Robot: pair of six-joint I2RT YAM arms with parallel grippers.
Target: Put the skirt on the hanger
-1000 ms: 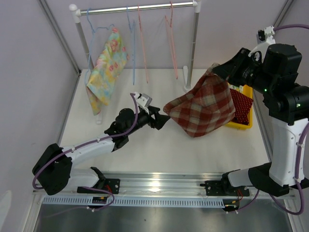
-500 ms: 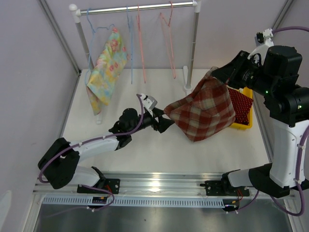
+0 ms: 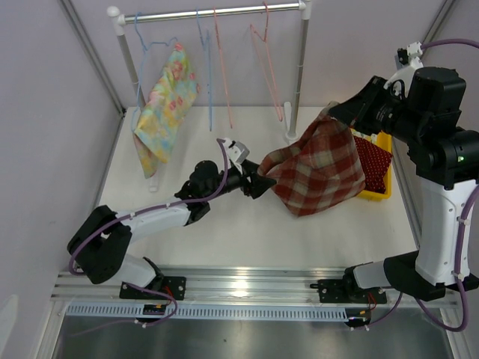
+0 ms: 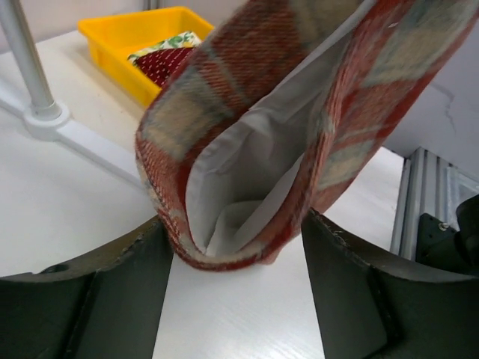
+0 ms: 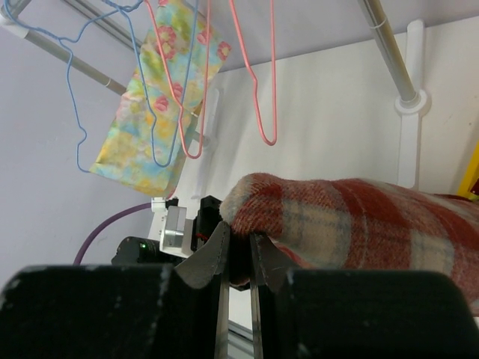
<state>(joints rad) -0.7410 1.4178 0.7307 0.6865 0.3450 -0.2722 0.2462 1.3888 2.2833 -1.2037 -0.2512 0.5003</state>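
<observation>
Fingers [image 4: 97, 299] of my left arm stand apart, one on each side of the skirt's [image 4: 247, 149] folded edge, where the pale lining shows. They have not closed on it. Fingers [image 5: 212, 258] of my right arm are pressed together on the opposite edge of the cloth and hold it up.

Position of the skirt: it is strung between the two arms over the right half of the surface [image 3: 224, 232], just in front of the yellow bin [image 3: 380, 140] and beside the rail's right post [image 3: 299, 67]. I cannot tell whether its lowest fold touches the surface. A pink hanger [image 5: 266, 141] hangs bare on the rail [image 3: 217, 12] behind it. A floral garment [image 3: 165, 105] hangs at the left end.

Step in hand, as I judge it: taking a second grip so the opening can be spread.

Method:
- I should slide the left fingers far enough over the fold to catch plaid and lining together before closing them.
- I should then draw the arms apart slowly, until the edge is just taut. A hard pull could strip the cloth from the right grip.
- On the way to the hanger, I should carry the skirt wide of the post.
</observation>
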